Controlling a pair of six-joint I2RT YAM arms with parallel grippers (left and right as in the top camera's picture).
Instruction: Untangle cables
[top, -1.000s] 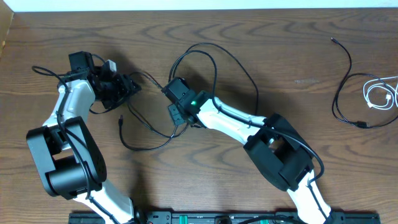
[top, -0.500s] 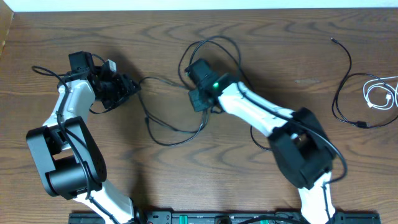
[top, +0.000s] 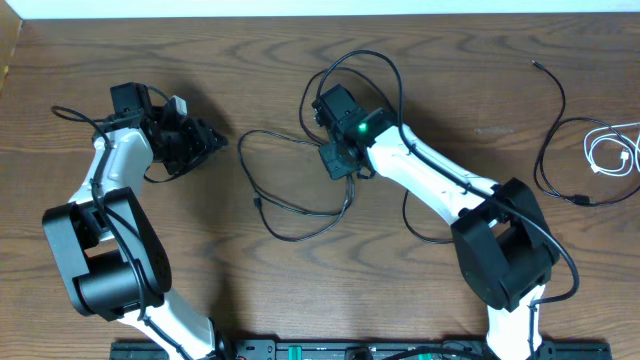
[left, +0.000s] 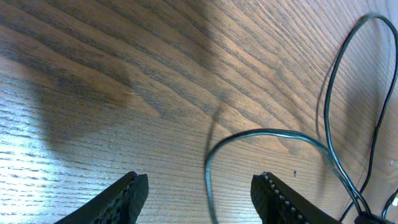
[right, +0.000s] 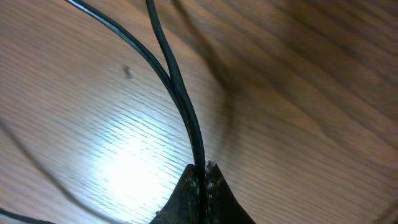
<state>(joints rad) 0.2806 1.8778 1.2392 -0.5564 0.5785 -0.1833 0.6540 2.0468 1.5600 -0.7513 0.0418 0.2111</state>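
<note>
Centrally, black cable (right: 193, 127): two strands pinched in the closed right gripper (right: 202, 171), its run partly hidden beneath that arm. Second black cable (top: 565, 105) and white cable (top: 589, 150): table's (top: 470, 60) far right. Left gripper (left: 199, 186): open, empty.

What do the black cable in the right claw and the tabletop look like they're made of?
Black cable: probably a plastic or rubber jacket, smooth, with a faint sheen along it. Tabletop: wood or wood-look laminate, brown grain lines, satin glare patch.
</note>
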